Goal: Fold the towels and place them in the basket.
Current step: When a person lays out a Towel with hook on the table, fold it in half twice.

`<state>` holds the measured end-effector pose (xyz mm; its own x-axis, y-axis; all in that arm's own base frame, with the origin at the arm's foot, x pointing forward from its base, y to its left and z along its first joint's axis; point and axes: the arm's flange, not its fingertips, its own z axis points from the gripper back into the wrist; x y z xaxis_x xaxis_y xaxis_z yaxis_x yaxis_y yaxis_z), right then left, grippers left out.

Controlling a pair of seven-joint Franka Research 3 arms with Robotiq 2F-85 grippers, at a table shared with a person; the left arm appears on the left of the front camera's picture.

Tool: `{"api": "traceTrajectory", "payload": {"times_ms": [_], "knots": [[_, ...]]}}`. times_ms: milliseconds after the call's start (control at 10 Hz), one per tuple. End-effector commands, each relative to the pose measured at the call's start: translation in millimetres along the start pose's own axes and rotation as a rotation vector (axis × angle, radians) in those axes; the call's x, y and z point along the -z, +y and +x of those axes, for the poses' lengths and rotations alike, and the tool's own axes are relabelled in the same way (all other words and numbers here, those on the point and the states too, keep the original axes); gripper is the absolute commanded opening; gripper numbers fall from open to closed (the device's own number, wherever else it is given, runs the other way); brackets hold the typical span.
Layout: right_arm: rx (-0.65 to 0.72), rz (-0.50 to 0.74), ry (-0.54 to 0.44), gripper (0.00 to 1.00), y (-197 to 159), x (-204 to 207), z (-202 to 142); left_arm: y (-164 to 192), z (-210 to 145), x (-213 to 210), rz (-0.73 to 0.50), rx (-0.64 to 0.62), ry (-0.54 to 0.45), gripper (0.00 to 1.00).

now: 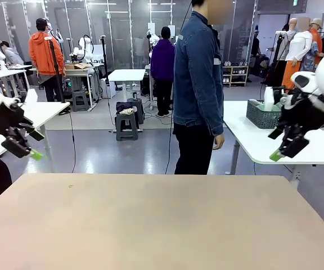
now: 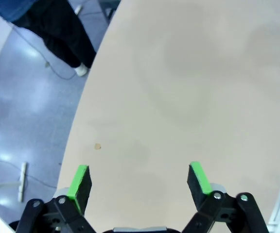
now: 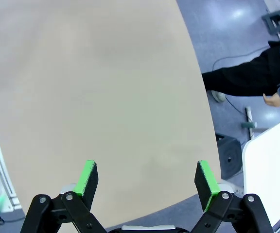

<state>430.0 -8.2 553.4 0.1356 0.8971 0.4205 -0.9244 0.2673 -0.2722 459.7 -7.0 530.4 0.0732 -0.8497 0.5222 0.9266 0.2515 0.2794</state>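
No towels lie on the table. A dark grey lattice basket (image 1: pixel 262 116) stands on a white side table at the back right, and something pale pokes out of its top; I cannot tell what it is. My left gripper (image 1: pixel 37 145) hangs open above the table's left edge, holding nothing. My right gripper (image 1: pixel 274 145) hangs open off the right edge, also with nothing in it. In the left wrist view the left gripper (image 2: pixel 138 172) spreads its green pads wide over the bare beige table (image 2: pixel 188 97). The right gripper (image 3: pixel 146 170) does the same over the table (image 3: pixel 91 87).
A person in a denim jacket (image 1: pixel 198 84) stands at the far side of the table (image 1: pixel 162 225), turned sideways. Their dark trousers (image 2: pixel 57 34) and a hand (image 3: pixel 275 99) appear beside the table edge. White side tables flank both arms.
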Motion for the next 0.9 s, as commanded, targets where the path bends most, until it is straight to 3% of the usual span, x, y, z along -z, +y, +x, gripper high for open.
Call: {"api": "traceTrajectory", "payload": {"times_ms": [0, 200, 800], "knots": [[-0.060, 0.044, -0.019, 1.00, -1, -5, -8, 10, -14, -3, -0.095, 0.067, -0.050, 1.00], [-0.047, 0.028, -0.020, 1.00, -2, 6, -3, 10, -15, 0, -0.096, 0.020, -0.064, 1.00], [-0.049, 0.034, -0.015, 1.00, 0, -8, -8, 1, -17, -6, -0.066, 0.062, -0.053, 1.00]]}}
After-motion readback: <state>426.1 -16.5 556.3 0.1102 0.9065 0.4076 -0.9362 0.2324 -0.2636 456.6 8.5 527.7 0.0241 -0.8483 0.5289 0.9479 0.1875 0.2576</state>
